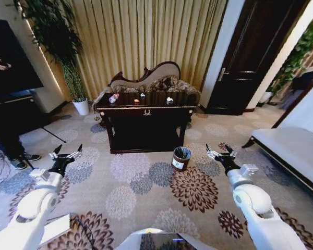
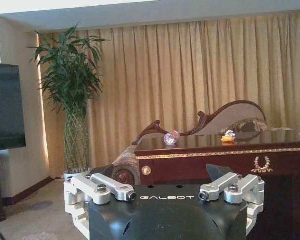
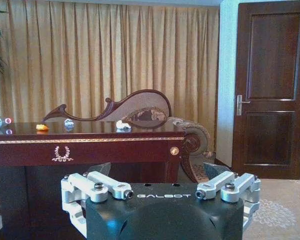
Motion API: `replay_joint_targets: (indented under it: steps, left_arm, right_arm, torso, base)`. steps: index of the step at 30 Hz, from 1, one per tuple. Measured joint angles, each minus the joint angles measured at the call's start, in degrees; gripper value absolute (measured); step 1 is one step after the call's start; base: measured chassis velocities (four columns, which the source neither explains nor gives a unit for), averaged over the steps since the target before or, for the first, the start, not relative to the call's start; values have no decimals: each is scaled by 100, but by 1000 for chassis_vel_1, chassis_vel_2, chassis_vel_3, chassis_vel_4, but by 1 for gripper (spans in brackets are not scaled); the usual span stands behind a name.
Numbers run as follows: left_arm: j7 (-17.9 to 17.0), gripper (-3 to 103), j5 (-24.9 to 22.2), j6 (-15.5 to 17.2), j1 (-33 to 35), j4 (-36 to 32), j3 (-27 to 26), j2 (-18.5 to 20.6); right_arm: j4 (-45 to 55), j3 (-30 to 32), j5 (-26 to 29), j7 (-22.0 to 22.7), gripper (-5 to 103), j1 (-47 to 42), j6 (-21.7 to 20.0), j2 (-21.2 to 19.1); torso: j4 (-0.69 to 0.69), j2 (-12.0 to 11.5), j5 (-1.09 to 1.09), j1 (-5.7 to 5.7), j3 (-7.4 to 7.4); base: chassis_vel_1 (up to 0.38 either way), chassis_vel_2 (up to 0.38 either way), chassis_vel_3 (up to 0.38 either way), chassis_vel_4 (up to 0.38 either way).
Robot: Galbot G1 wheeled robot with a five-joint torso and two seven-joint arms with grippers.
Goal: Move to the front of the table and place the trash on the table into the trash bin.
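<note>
Curtained room, patterned carpet: the dark worktop [image 1: 146, 111] stands well ahead of both claws, trash bin [image 1: 181, 158] before its right front corner.
Left claw [image 1: 65, 154] and right claw [image 1: 221, 153] hover low, fingers apart. The bottle [image 2: 171, 138] lies on its side near the worktop's left end; wrist views show scraps level along it.

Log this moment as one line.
stage: facing table, still off | bottle, scraps on top | bin on carpet | left gripper open | right gripper open

one table [image 1: 146, 111], one bottle [image 1: 113, 98], three small scraps [image 1: 136, 100], one trash bin [image 1: 181, 159]
</note>
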Motion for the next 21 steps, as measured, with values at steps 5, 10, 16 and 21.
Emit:
replay_joint_targets:
  steps: [5,10,16,21]
  left_arm:
    - [10,100,-6,-3,5,4,-4,-10]
    - [19,100,-6,-8,13,4,-4,-33]
    - [63,100,-6,-12,25,-7,2,-59]
    - [77,100,-6,-18,48,-13,1,-73]
  right_arm:
    - [0,-12,-27,0,100,-7,0,6]
    - [0,-13,-29,0,100,-13,0,17]
    - [6,-7,-30,0,100,-40,0,27]
    - [7,-7,-30,0,100,-40,0,37]
  torso:
    - [-1,0,-4,1,0]
    - [1,1,-1,-1,-1]
    - [-1,2,-3,-2,-2]
    - [0,1,-2,-2,-1]
  base:
    - [-231,208,211,-224]
    - [-166,176,177,-185]
    - [-177,166,184,-163]
    - [-193,201,191,-182]
